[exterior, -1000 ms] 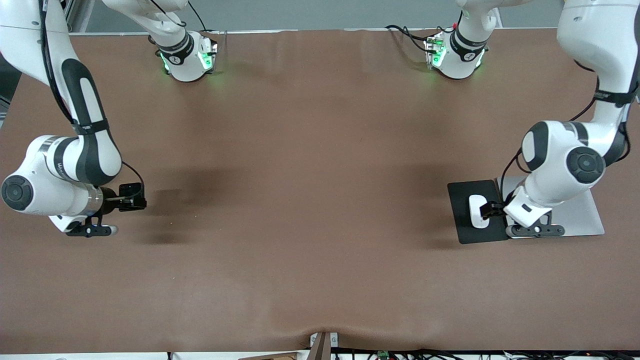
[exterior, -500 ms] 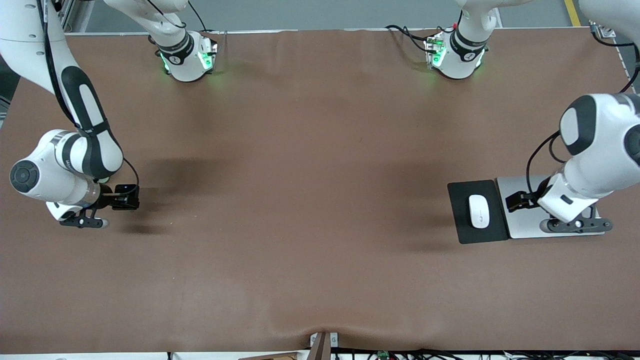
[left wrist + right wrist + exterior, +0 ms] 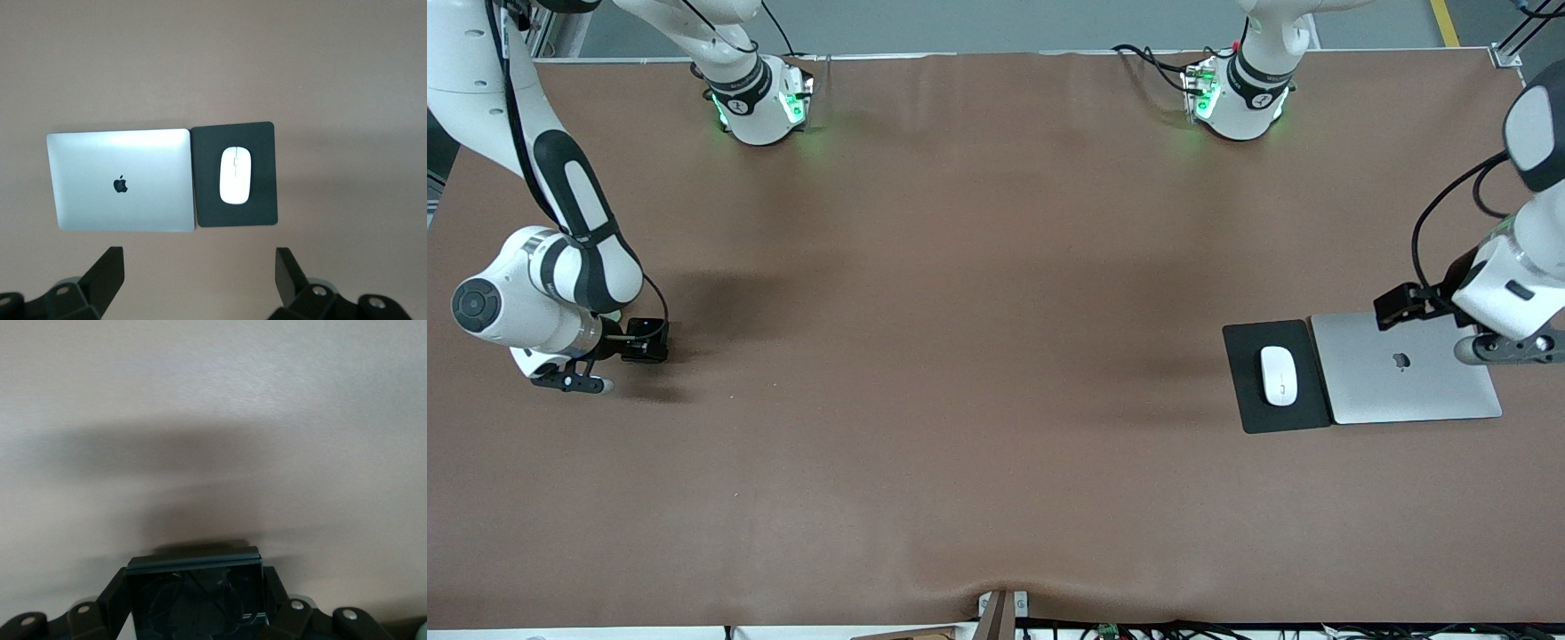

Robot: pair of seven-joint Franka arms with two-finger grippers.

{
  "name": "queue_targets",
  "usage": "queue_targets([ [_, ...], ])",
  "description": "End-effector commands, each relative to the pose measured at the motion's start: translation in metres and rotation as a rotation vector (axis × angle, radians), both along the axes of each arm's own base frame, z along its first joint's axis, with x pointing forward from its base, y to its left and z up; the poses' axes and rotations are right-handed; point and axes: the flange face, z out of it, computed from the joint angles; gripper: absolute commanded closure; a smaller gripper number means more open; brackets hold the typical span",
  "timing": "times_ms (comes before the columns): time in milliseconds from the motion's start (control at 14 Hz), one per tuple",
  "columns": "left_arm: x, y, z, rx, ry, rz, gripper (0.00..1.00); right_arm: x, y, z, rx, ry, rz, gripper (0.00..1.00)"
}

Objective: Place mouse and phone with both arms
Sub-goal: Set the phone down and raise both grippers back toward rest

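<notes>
Left tool hangs spread wide and empty over the worktop by the silver laptop; right tool, at the right arm's end, grips the phone; beside the laptop, the black pad carries the mouse.

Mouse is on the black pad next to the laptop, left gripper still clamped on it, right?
No. The left gripper is open and up, clear of the mouse, as the left wrist view shows. The mouse does sit on the black pad beside the laptop.
</notes>
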Motion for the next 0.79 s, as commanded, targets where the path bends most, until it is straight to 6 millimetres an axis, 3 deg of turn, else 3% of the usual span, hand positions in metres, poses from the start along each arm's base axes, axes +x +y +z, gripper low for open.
queue_targets([
  [0,-0.008,-0.01,0.028,-0.016,0.024,-0.011,0.0,-0.005,-0.013,-0.002,-0.011,-0.004,-0.002,0.9],
  [71,-0.014,-0.014,0.04,-0.016,0.012,-0.016,0.0,-0.007,-0.012,-0.007,-0.009,0.005,-0.002,0.4],
  [143,-0.02,-0.016,0.05,-0.014,-0.002,-0.024,0.0,-0.01,-0.012,-0.01,-0.006,0.013,-0.004,0.0],
  [286,-0.033,-0.019,0.061,-0.028,0.016,-0.019,0.0,-0.01,-0.008,-0.005,0.006,0.045,-0.002,0.0],
  [357,-0.037,-0.02,0.066,-0.052,0.02,-0.016,0.0,-0.006,-0.003,0.007,0.017,0.075,0.005,0.0],
  [571,-0.054,-0.022,0.077,-0.055,0.017,-0.007,0.0,0.027,0.029,0.074,0.033,0.125,0.057,0.0],
  [714,-0.066,-0.023,0.083,-0.05,0.011,-0.007,0.0,0.035,0.044,0.126,0.023,0.113,0.096,0.0],
])
